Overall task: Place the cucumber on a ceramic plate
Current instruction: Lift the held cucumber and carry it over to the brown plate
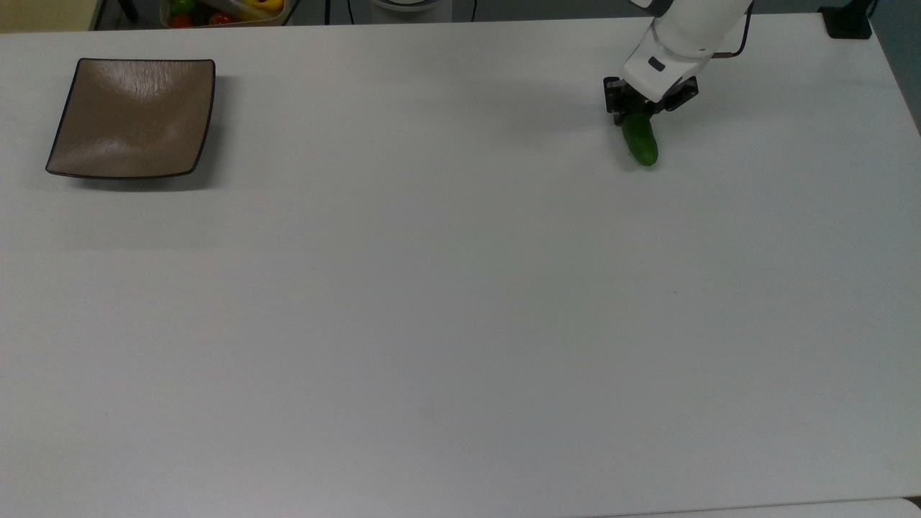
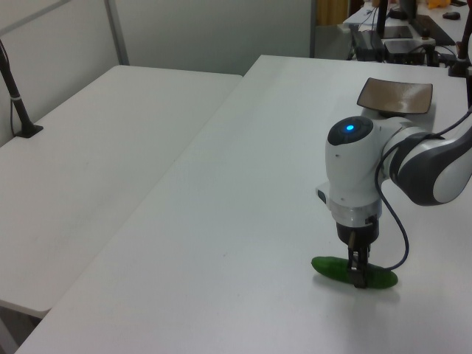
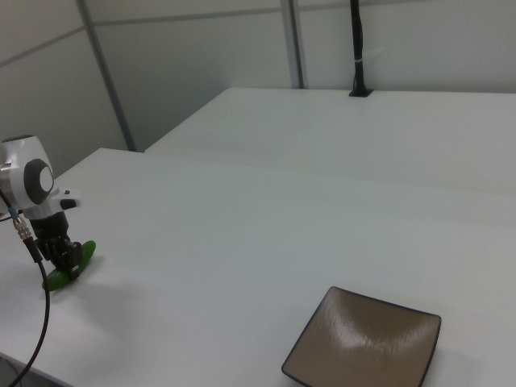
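Note:
The dark green cucumber (image 1: 642, 144) lies on the white table near the top view's upper right. My gripper (image 1: 640, 109) stands over its far end, fingers shut on it from both sides. In the left view the gripper (image 2: 359, 276) points straight down and pinches the cucumber (image 2: 329, 267) to the right of its middle, with the cucumber resting on the table. The right view has the gripper (image 3: 64, 256) and cucumber (image 3: 84, 250) at its far left. The square brown ceramic plate (image 1: 133, 119) sits bare at the top view's upper left, far from the cucumber; it appears too in the left view (image 2: 394, 94) and the right view (image 3: 367, 347).
A bin of coloured vegetables (image 1: 223, 10) stands behind the table's far edge near the plate. A black mount (image 1: 849, 21) sits at the top view's far right corner. A second white table (image 2: 96, 147) adjoins this one. White tabletop (image 1: 432, 288) stretches between cucumber and plate.

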Tool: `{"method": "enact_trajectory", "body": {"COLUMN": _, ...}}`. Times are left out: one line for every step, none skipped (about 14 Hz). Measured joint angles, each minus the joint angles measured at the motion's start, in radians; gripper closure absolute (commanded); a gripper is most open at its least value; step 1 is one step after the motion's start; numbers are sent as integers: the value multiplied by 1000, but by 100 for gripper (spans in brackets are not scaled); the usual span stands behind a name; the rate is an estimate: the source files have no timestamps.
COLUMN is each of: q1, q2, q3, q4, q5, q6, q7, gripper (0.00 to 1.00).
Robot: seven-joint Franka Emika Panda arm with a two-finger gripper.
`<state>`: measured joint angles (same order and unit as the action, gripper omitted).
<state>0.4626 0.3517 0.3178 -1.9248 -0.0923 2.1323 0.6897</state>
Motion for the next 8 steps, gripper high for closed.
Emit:
{"method": "enact_trajectory", "body": {"q1": -5, "q2": -6, "q3": 0, "q4": 1, "q5": -1, "q6": -1, "q7": 0, "gripper": 88}}
{"method": "enact_trajectory", "body": {"q1": -11, "q2": -15, "q3": 0, "q4": 3, "q5": -2, "q6": -3, "q7": 0, "gripper": 87}}
{"method": "enact_trajectory", "body": {"q1": -20, "q2": -28, "q3": 0, "q4": 4, "q5": -2, "q6": -8, "q7": 0, "gripper": 86}}
{"method": "enact_trajectory", "body": {"q1": -29, "q2": -44, "q3": 0, "q4": 6, "q5": -2, "q6": -16, "q7": 0, "gripper": 86}}
{"method": "enact_trajectory", "body": {"q1": -40, "q2": -64, "q3": 0, "q4": 9, "q5": -2, "q6": -26, "q7": 0, "gripper": 86}}
{"method": "enact_trajectory", "body": {"q1": -51, "q2": -88, "q3": 0, "q4": 11, "q5": -2, "q6": -41, "q7": 0, "gripper": 85}}
{"method": "enact_trajectory", "body": {"q1": -71, "q2": -130, "q3": -1, "q4": 14, "q5": -2, "q6": -69, "q7": -1, "gripper": 81}}
{"method": "enact_trajectory", "body": {"q1": -94, "q2": -173, "q3": -1, "q4": 24, "q5": -2, "q6": -113, "q7": -11, "gripper": 80}}
